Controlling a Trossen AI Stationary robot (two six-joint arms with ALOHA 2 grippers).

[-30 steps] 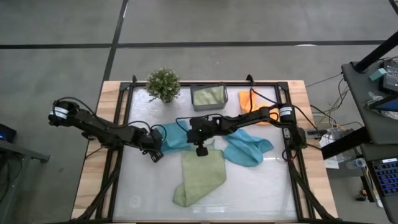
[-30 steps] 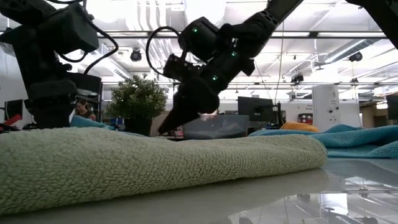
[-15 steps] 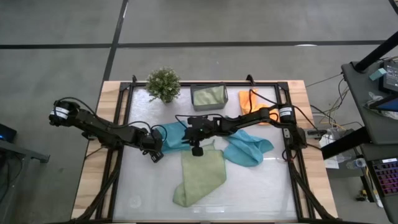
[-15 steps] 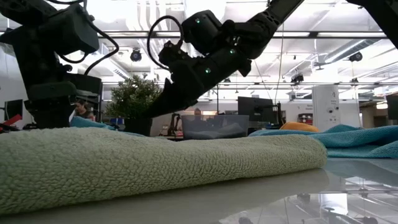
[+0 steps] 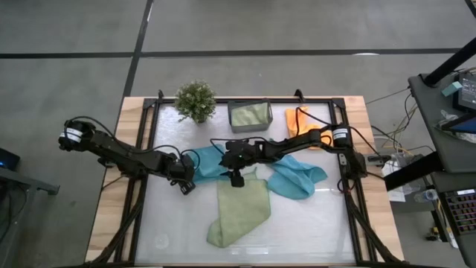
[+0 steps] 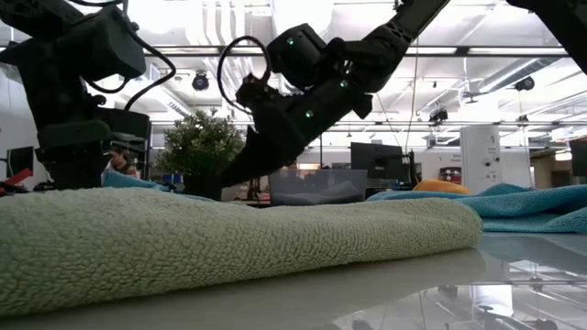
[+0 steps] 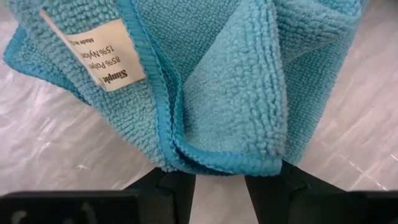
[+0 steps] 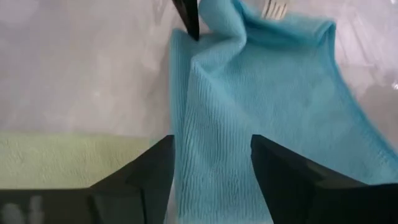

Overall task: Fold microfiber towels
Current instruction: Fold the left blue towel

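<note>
At mid-table I have the teal towel (image 5: 208,161) pinched at its left edge by my left gripper (image 5: 186,181), while my right gripper (image 5: 236,179) hangs with fingers apart over its right end, needing next to close on that corner.

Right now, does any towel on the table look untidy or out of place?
Yes. The light green towel at the front lies askew, loosely doubled, one corner trailing. The teal towel on the right is crumpled. Another teal towel is bunched between both grippers, its edge between the left gripper's fingers.
</note>
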